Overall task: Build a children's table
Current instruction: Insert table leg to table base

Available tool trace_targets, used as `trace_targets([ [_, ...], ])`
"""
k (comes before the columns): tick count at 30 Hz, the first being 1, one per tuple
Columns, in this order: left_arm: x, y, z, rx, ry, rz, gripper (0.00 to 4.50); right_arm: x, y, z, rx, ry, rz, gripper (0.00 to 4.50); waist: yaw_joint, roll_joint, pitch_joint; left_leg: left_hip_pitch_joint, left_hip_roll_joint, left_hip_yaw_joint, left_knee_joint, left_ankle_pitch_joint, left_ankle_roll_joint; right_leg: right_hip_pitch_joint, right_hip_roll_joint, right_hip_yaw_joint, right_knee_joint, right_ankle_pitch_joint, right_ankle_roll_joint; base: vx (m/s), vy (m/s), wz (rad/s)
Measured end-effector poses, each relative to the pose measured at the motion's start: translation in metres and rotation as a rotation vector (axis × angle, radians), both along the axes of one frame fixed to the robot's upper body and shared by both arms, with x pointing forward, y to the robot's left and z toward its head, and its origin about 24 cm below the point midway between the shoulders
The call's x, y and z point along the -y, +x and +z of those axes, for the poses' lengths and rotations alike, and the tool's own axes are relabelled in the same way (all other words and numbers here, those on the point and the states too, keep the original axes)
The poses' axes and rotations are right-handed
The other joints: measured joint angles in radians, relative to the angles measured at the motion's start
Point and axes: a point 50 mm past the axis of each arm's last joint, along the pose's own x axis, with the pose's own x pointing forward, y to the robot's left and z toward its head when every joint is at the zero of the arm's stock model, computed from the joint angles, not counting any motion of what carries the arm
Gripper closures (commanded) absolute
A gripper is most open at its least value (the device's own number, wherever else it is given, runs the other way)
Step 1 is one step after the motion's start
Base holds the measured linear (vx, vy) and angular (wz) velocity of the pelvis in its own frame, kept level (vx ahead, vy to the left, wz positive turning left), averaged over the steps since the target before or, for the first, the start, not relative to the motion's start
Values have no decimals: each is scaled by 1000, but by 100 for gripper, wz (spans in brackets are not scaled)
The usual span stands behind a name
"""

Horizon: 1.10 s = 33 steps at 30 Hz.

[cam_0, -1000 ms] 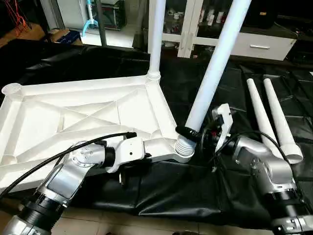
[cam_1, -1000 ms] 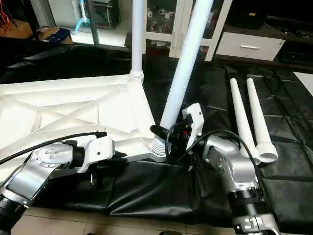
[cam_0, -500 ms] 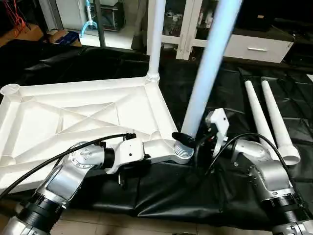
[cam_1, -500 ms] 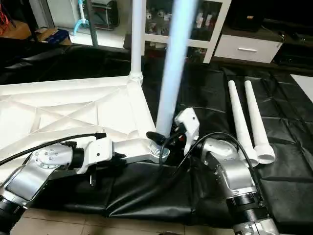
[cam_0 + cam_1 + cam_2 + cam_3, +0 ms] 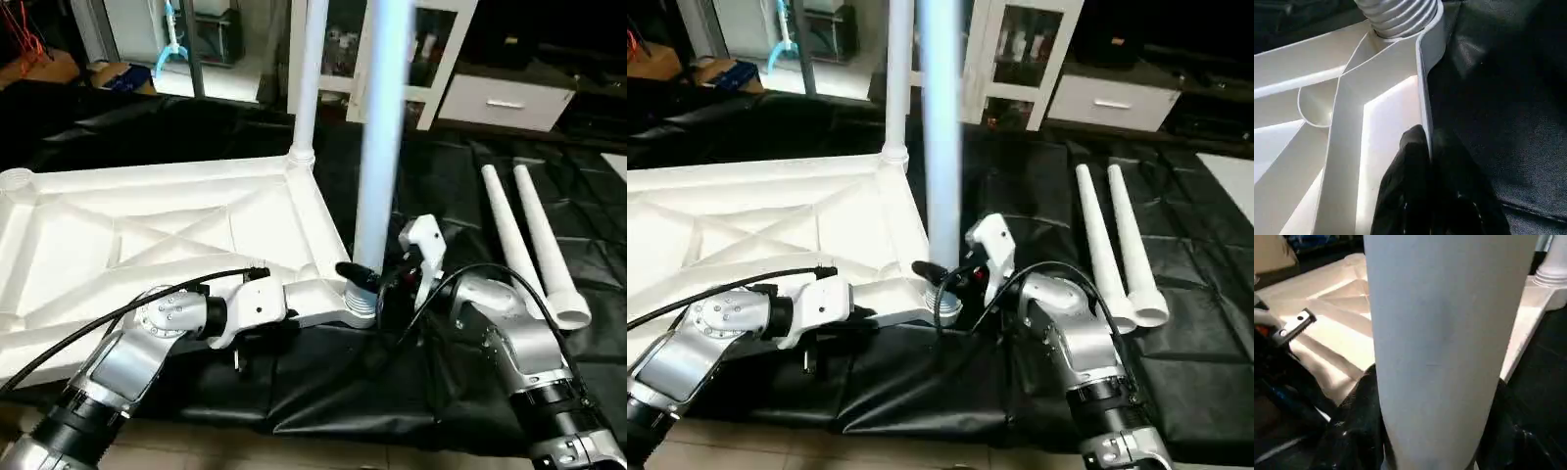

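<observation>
The children's table top (image 5: 147, 225) lies upside down on black cloth, ribs up. One white leg (image 5: 312, 78) stands upright in its far right corner socket. My right gripper (image 5: 364, 279) is shut on a second leg (image 5: 382, 147) low on its shaft. That leg stands nearly upright, its ribbed end at the near right corner socket (image 5: 361, 305). In the right wrist view the black fingers (image 5: 1354, 431) flank the leg (image 5: 1440, 333). My left gripper (image 5: 1428, 142) is shut on the top's near rim (image 5: 1422, 88), just left of that socket. Two loose legs (image 5: 534, 235) lie side by side on the right.
Black cloth (image 5: 323, 382) covers the work area, with bare floor along the near edge. A white glass-door cabinet (image 5: 431, 49) and a white drawer unit (image 5: 509, 98) stand behind. A black cable (image 5: 118, 313) runs along my left forearm.
The leg in my right gripper has swung from leaning right to nearly upright over the near right socket. My left gripper has kept its hold on the rim.
</observation>
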Motion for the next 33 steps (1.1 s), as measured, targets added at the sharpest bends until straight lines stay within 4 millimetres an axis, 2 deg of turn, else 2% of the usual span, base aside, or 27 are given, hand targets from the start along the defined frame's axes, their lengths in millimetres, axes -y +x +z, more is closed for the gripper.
trace_targets([
  [15,8,-4,-1,-1,-7,-37,441,16,-29,-10,69,30,-80,257,12,0,-2,1,0,2,-12,0,0,13,0,1,-12,-6,6,0,0,0],
  [33,10,-3,-2,0,-5,-37,441,18,-37,-15,69,49,-139,257,14,0,-3,1,0,1,-15,0,0,14,0,1,-13,-7,7,0,0,0],
])
